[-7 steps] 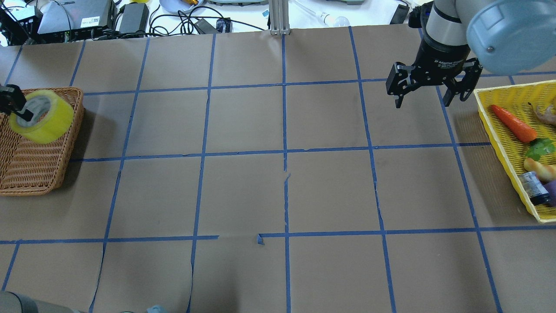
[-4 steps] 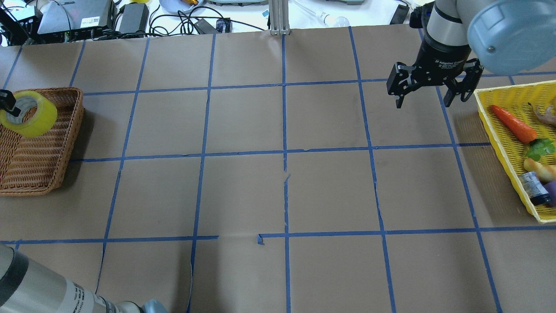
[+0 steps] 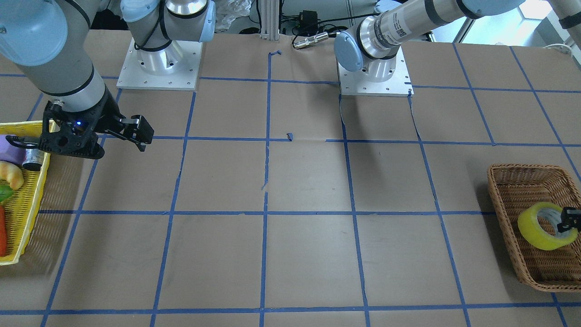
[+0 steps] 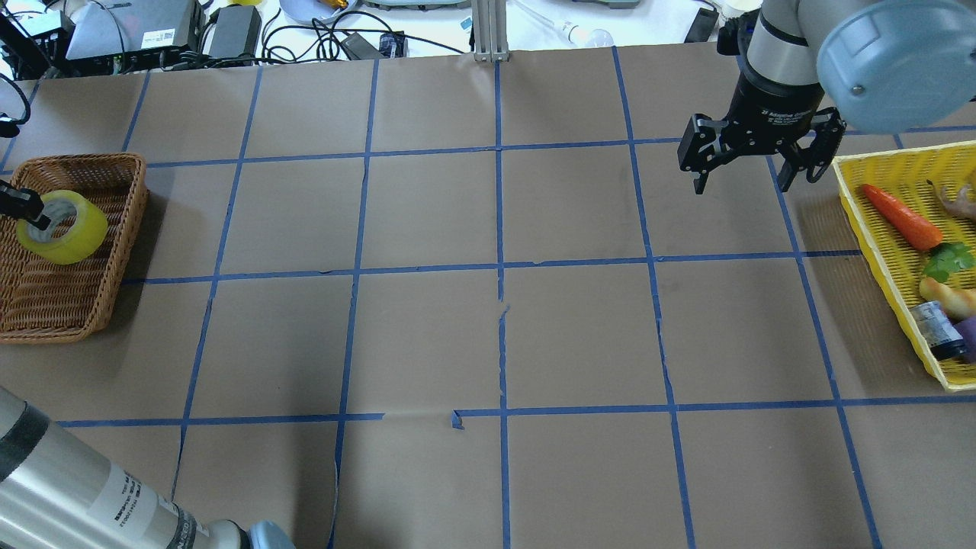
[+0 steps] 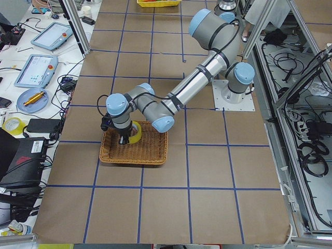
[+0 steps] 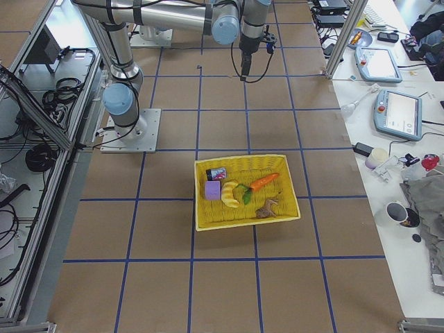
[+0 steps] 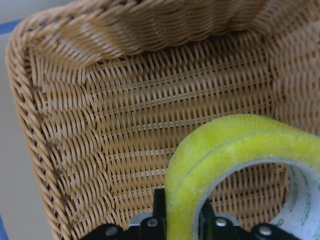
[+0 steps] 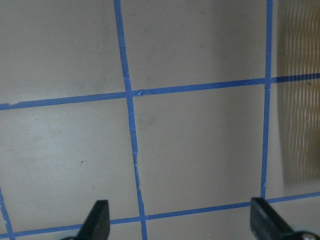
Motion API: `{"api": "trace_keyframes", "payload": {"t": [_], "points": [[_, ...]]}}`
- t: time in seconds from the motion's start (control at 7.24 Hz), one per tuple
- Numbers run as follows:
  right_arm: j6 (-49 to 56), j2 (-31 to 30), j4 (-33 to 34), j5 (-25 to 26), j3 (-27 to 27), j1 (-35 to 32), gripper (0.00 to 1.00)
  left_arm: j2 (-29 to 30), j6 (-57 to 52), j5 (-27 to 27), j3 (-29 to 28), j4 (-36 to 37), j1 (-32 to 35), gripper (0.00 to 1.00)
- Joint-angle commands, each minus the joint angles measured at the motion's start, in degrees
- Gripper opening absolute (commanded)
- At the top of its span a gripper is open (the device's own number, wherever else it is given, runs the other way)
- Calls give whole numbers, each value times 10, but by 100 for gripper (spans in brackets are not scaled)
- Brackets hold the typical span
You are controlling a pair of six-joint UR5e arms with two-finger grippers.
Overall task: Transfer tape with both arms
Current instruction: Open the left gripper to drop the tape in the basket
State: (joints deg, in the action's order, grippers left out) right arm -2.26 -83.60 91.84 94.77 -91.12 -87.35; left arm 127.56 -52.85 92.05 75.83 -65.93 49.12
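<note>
Surface [image 4: 488, 320]: brown paper ruled into squares by blue lines.

Left arm [image 5: 197, 83]: reaches out low from my base to the left edge of the surface, with its wrist over the wicker basket.

Right arm [image 3: 50, 59]: stands raised toward the right edge, its wrist pointing down over bare paper just beside the yellow basket.

Wicker basket [image 4: 46, 305]: a brown rectangular tray at the left edge, in the far half of the surface.

Yellow basket [image 4: 858, 206]: a mesh tray at the right edge, well apart from the wicker one.

Right tool [image 4: 743, 181]: spread wide and holding nothing. The wrist view shows only paper and blue lines between its two fingertips.

Left tool [image 7: 181, 215]: closed on the wall of the tape, one finger inside the core and one against the yellow outside.

Tape [image 4: 72, 229]: a yellow ring with a pale core, held tilted on its edge in my left tool. It sits within the outline of the wicker basket, toward the basket's far end. Whether it touches the basket floor cannot be told.

Carrot [image 4: 903, 217]: lies in the yellow basket near its far end. Nearer than it along the basket are a green leaf [image 4: 949, 261], a pale roll [image 4: 945, 296], and a small dark can [image 4: 936, 328].
</note>
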Motion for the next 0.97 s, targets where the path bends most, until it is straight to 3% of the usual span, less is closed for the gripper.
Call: {"api": "trace_keyframes", "payload": {"t": [0.0, 0.14, 0.41, 0.83], "points": [[0, 0, 0, 1, -6, 1, 100, -12, -4, -6, 0, -1, 1, 100], [0, -1, 1, 1, -13, 1, 100, -38, -1, -6, 4, -42, 23, 100], [-1, -3, 0, 1, -12, 0, 100, -144, 77, -5, -2, -156, 152, 100], [1, -7, 24, 0, -5, -4, 100, -239, 384, -7, 56, -182, 348, 100]]}}
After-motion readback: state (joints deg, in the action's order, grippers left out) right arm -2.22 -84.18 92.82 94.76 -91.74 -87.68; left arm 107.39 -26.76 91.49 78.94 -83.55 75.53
